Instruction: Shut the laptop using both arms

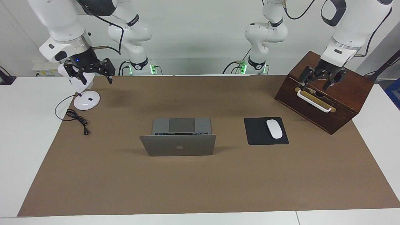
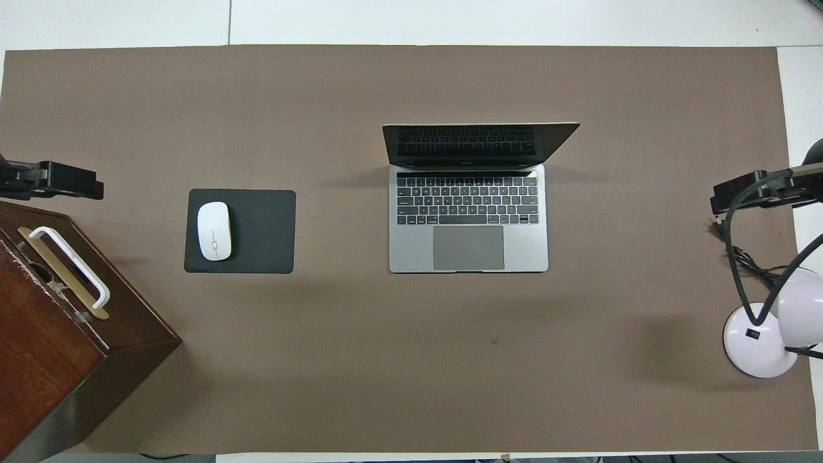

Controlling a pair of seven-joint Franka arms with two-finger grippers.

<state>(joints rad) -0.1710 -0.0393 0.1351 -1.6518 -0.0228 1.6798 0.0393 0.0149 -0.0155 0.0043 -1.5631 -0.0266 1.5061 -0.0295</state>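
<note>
The silver-grey laptop (image 1: 178, 145) stands open in the middle of the brown mat, its lid upright with the apple logo turned away from the robots. In the overhead view the laptop (image 2: 468, 218) shows its keyboard and trackpad toward the robots. My left gripper (image 1: 322, 78) hangs open and empty over the mat just beyond the wooden box, well away from the laptop; it also shows in the overhead view (image 2: 54, 180). My right gripper (image 1: 89, 70) hangs open and empty over the mat beyond the white lamp, also well away from the laptop; its tip shows in the overhead view (image 2: 749, 193).
A black mouse pad (image 1: 257, 136) with a white mouse (image 1: 274, 128) lies beside the laptop toward the left arm's end. A dark wooden box (image 1: 325, 93) with a white handle stands at that end. A white desk lamp (image 1: 87, 100) and black cable (image 1: 78, 120) lie at the right arm's end.
</note>
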